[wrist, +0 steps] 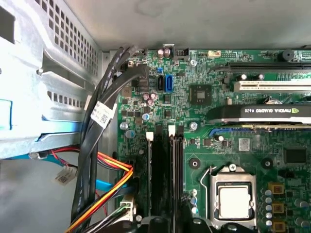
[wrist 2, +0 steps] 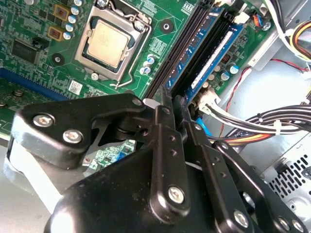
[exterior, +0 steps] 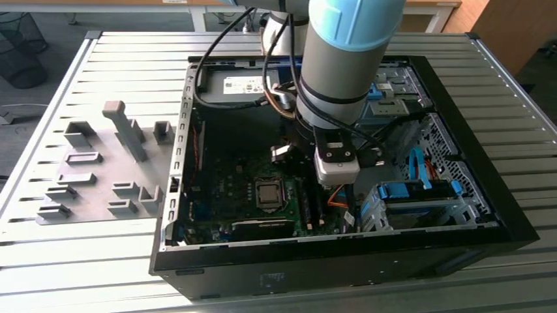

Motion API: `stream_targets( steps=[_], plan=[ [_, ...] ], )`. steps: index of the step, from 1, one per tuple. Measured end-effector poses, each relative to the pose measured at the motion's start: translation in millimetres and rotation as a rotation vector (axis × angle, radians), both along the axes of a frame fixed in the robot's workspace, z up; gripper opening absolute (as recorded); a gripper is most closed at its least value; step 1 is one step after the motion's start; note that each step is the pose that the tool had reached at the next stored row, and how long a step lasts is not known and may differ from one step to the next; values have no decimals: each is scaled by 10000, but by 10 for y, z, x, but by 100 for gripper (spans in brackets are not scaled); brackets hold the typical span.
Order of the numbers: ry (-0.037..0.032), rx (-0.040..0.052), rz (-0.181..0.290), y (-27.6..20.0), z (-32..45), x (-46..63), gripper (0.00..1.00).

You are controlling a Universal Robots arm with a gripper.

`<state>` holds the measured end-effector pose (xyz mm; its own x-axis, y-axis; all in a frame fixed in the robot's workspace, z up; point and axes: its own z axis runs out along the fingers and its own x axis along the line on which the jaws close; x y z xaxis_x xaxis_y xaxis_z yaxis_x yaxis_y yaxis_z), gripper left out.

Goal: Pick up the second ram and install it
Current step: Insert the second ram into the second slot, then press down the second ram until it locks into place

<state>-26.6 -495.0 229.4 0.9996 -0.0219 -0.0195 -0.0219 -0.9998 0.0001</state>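
Note:
In the second wrist view my black gripper (wrist 2: 172, 99) has its fingers slightly apart at the near end of the second ram (wrist 2: 192, 48), a thin dark strip standing edge-on over the memory slots. Right beside it, another strip with a long white label (wrist 2: 214, 48) sits in the neighbouring slot. The first wrist view looks down on the memory slots (wrist: 165, 179), with my gripper (wrist: 160, 222) at their near end. In the exterior view the gripper (exterior: 338, 179) reaches down into the open computer case (exterior: 487, 222), next to the processor socket (exterior: 269, 194).
Bundled black, orange and yellow cables (wrist: 104, 189) run close beside the slots. A graphics card (wrist: 265, 114) and the processor (wrist: 234, 201) lie on the motherboard. Gray holder blocks (exterior: 109, 163) stand on the slatted table at the exterior view's left. Blue drive brackets (exterior: 418, 192) fill the case's corner.

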Motion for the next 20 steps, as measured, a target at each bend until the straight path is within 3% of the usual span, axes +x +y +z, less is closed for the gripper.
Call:
stream_targets(
  steps=[1,3,8,20],
  plan=[
    [0,0,0,0,0,0,22],
    [0,-1,1,0,1,0,11],
    [0,-1,0,0,-5,0,11],
    [19,-21,0,0,-137,0,11]
  ],
)
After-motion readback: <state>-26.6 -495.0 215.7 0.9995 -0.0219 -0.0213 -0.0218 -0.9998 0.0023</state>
